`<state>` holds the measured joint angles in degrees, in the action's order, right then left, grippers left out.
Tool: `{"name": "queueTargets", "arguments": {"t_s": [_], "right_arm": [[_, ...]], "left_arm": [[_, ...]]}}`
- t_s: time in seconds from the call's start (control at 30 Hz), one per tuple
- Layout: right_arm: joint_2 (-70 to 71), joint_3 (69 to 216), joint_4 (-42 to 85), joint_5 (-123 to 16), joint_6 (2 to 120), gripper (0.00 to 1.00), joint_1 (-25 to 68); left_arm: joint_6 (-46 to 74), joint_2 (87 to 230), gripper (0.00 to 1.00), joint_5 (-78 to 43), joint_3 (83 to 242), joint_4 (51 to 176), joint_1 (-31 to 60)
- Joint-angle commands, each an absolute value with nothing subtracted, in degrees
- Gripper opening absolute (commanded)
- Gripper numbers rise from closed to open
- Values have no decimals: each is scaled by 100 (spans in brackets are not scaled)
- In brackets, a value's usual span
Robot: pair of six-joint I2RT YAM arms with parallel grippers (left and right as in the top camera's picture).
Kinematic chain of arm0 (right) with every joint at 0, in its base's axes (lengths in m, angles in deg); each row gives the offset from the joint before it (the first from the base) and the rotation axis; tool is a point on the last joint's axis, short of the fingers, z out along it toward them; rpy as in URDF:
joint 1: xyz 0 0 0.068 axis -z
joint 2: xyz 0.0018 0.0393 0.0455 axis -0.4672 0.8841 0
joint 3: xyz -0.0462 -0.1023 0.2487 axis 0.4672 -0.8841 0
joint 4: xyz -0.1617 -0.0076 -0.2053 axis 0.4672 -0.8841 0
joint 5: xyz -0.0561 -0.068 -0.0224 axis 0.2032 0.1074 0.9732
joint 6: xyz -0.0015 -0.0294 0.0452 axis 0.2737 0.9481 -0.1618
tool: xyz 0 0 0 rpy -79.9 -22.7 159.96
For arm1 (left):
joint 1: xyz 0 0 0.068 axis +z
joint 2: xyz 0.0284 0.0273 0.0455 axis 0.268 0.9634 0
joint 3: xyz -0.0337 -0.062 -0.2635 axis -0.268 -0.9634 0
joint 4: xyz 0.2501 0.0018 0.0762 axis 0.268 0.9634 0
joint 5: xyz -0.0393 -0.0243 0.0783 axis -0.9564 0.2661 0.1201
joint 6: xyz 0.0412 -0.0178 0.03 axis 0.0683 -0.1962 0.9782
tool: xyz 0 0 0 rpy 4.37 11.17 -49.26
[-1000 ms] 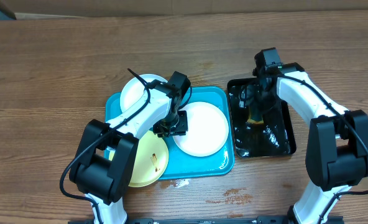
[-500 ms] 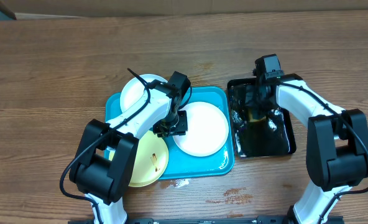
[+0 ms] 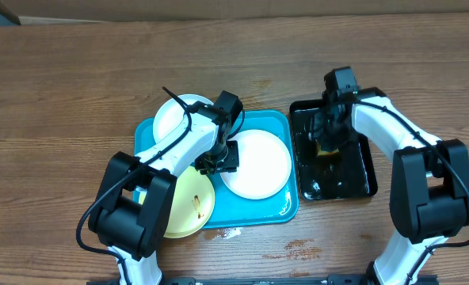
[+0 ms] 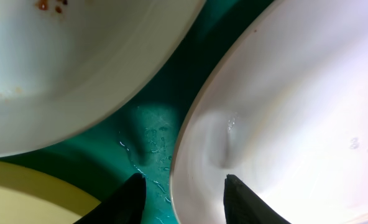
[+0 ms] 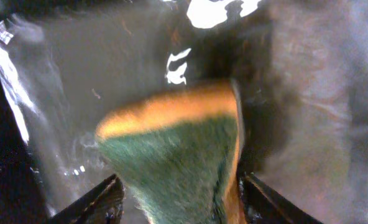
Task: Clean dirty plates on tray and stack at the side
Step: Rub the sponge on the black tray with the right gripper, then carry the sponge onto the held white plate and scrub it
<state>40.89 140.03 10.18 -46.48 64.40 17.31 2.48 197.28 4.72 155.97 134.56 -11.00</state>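
Plates (image 3: 255, 164) wait on the tray (image 3: 250, 214); my right gripper (image 5: 181, 193) pinches the sponge (image 5: 171, 143) beside the tray, so I'd lift it straight up, with my left gripper (image 4: 181, 186) half-open astride a plate's rim.

The table (image 3: 76, 79) is matt, grained wood. The turquoise tray (image 3: 280, 123) and the plates (image 3: 258, 166) are smooth plastic, slightly shiny. The black tray (image 3: 353, 178) is glossy and wet. The sponge (image 5: 178, 162) has a rough green face on yellow foam.
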Motion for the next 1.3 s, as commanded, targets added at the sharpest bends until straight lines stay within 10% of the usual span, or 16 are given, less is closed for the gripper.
{"name": "queueTargets", "arguments": {"t_s": [0.0, 0.13, 0.2, 0.9, 1.27], "right_arm": [[4001, 13740, 1232, -4641, 6425, 20, 1731], [3944, 14022, 1068, -4711, 6425, 24, 1737], [3876, 14339, 758, -4842, 6427, 4, 1735], [3614, 15181, -337, -4901, 6425, 4, 1735], [3612, 15165, -523, -6473, 6484, 4, 1735]], "left_arm": [[379, 19794, 43, 558, 15586, 13447, -1115], [425, 19794, 43, 558, 15586, 13450, -1115], [489, 19794, 43, 558, 15586, 13450, -1115], [486, 19794, 46, 555, 15586, 13450, -1115], [486, 19794, 13, 555, 15586, 13447, -1115]]}}
